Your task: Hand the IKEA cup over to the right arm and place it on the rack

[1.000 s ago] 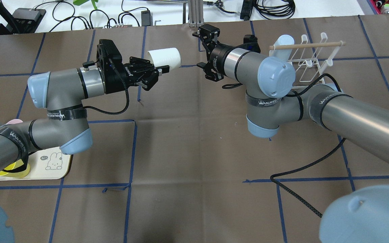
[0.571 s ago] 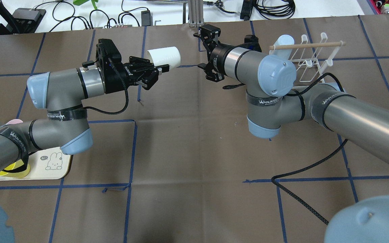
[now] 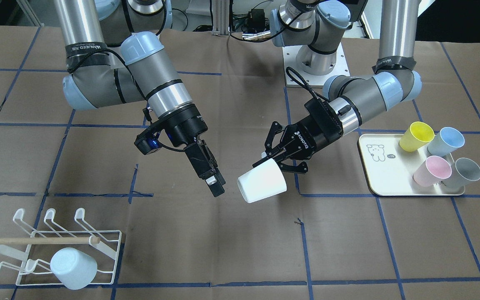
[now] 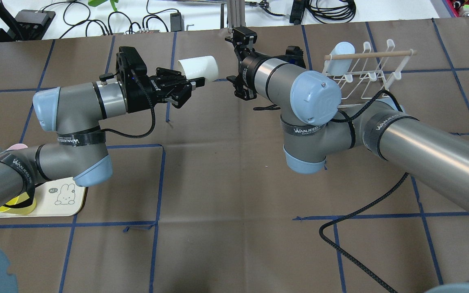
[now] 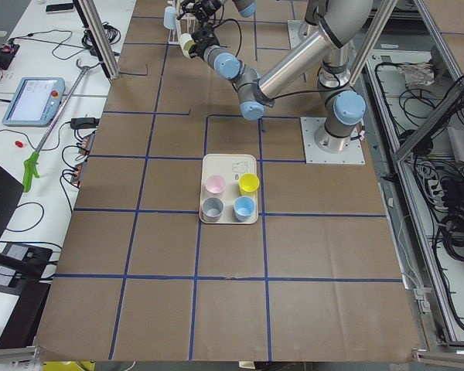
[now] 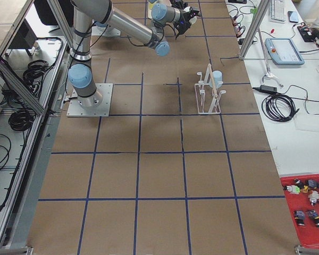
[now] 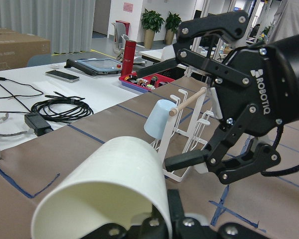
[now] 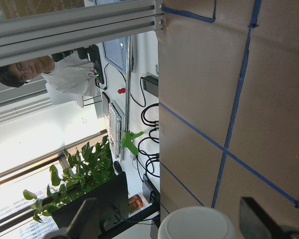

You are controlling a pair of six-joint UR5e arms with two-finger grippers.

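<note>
My left gripper (image 3: 279, 160), lettered ROBOTIQ, is shut on the rim of a white cup (image 3: 262, 182) and holds it on its side above the table, base pointing away. It also shows in the overhead view (image 4: 198, 68). My right gripper (image 3: 215, 185), black with slim straight fingers (image 8: 79, 219), is open just off the cup's base (image 8: 199, 225), a small gap apart, the base between the fingers at the wrist view's lower edge. The white wire rack (image 3: 106, 246) stands to the right arm's side and carries a pale blue cup (image 3: 73, 268).
A cream tray (image 3: 383, 175) beside the left arm holds yellow, blue, pink and grey cups. The rack (image 4: 375, 77) stands behind the right arm's elbow. A black cable (image 4: 360, 211) hangs above the brown table under the right arm.
The right arm has swung left, bringing its open gripper close to the cup's base. The left arm and the cup have stayed still.
</note>
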